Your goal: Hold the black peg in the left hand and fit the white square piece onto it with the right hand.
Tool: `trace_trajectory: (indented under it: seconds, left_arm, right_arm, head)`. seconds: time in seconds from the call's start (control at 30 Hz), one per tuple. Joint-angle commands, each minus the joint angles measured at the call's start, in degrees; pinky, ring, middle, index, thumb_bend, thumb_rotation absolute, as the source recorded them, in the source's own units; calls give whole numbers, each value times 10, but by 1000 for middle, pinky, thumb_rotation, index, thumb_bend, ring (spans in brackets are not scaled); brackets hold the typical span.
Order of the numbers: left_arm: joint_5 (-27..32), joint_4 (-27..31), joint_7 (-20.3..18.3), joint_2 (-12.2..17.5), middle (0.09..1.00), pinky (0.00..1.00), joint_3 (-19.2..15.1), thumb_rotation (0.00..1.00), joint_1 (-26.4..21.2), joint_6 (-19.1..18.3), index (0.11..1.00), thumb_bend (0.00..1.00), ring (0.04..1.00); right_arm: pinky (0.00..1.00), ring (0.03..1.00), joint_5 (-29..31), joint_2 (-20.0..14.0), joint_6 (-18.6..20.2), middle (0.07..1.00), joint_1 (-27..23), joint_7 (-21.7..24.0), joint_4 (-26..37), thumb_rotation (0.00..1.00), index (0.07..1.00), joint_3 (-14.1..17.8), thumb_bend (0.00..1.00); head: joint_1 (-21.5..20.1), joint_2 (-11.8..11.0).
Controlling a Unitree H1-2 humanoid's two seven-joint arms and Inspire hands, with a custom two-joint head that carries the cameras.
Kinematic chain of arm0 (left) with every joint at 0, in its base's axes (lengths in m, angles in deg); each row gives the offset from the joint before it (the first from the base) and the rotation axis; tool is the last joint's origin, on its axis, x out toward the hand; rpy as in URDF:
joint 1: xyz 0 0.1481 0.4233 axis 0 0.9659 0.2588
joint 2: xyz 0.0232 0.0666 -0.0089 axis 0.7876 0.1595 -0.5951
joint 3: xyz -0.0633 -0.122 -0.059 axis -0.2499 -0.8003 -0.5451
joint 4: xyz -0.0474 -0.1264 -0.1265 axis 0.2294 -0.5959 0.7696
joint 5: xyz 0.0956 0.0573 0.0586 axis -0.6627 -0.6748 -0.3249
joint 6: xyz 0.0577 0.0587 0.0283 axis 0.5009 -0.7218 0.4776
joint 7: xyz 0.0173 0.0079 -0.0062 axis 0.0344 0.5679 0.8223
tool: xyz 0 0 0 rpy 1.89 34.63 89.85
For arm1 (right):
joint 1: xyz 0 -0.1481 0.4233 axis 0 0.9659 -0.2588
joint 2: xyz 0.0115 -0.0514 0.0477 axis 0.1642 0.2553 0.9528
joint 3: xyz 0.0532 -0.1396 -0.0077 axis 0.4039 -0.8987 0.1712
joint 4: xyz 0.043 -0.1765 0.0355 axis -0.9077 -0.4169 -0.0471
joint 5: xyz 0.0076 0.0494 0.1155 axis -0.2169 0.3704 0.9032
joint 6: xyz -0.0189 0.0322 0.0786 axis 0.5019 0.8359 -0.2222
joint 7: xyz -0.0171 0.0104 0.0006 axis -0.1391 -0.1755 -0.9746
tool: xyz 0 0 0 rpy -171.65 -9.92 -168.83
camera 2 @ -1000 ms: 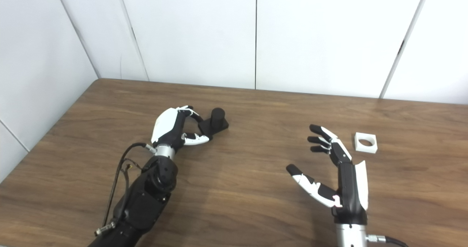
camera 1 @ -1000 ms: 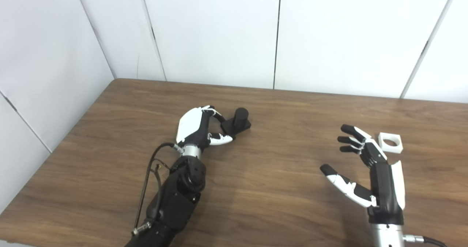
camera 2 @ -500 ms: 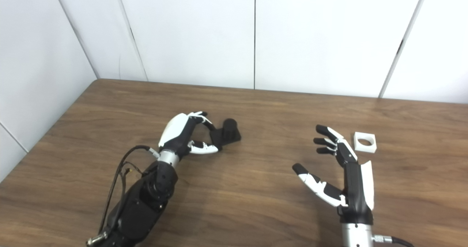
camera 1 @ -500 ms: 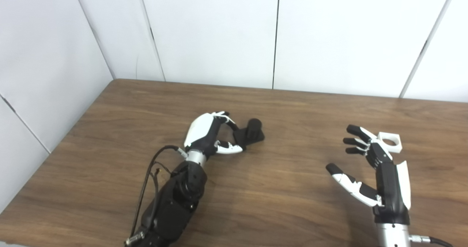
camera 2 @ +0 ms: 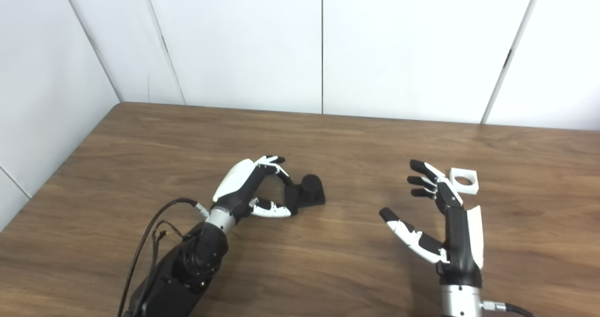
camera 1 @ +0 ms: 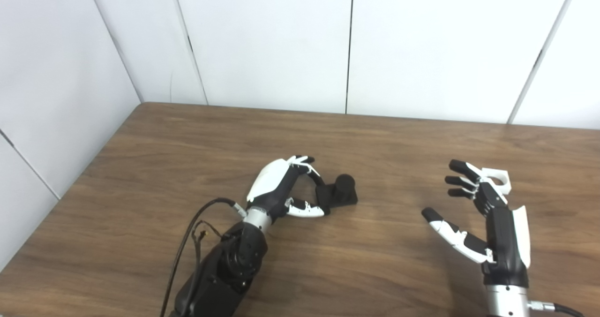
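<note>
Right now the white square piece (camera 2: 463,181) lies flat on the table (camera 2: 328,260), just beyond the right hand (camera 2: 440,218), whose spread fingers hold nothing. Left hand (camera 2: 248,192) pinches the black peg (camera 2: 309,190) by its base, peg upright.

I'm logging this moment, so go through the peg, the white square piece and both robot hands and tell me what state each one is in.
Black peg: upright on the table, its base pinched by the left robot hand.
White square piece: flat on the table, hole facing up, not held.
Left robot hand: part open, holding the black peg's base.
Right robot hand: open, fingers spread, beside the white square piece, holding nothing.
Table: bears both parts.
</note>
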Motion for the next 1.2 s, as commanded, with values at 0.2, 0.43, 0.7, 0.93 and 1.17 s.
trace_trajectory:
  seconds: [0.2, 0.43, 0.7, 0.93, 1.17]
  left_arm:
    - [-7, 22, -43, 3, 919, 941, 37, 82, 27, 13, 490, 519, 971]
    - [-11, 23, -46, 4, 923, 962, 60, 82, 40, 30, 491, 520, 977]
    - [-18, 12, -42, -2, 922, 975, 78, 80, 46, 49, 490, 521, 981]
    - [-22, 7, -35, -6, 926, 980, 78, 79, 45, 44, 490, 521, 984]
    - [-18, 12, -41, 3, 928, 986, 72, 80, 44, 37, 491, 519, 990]
  right_arm:
    - [611, 705, -1, -17, 13, 794, 30, 0, -4, 256, 788, 18, 602]
    - [624, 709, -5, -18, 16, 793, 30, -2, 0, 278, 788, 23, 612]
    - [609, 701, -5, -19, 24, 791, 32, 0, 8, 282, 786, 28, 613]
    - [613, 702, -2, -20, 26, 791, 33, 2, 10, 266, 785, 28, 608]
    - [613, 708, -16, -22, 29, 786, 28, -5, 12, 294, 782, 30, 617]
  head:
    - [-3, 2]
    - [-16, 5]
    - [-18, 8]
    - [-17, 9]
    - [-72, 6]
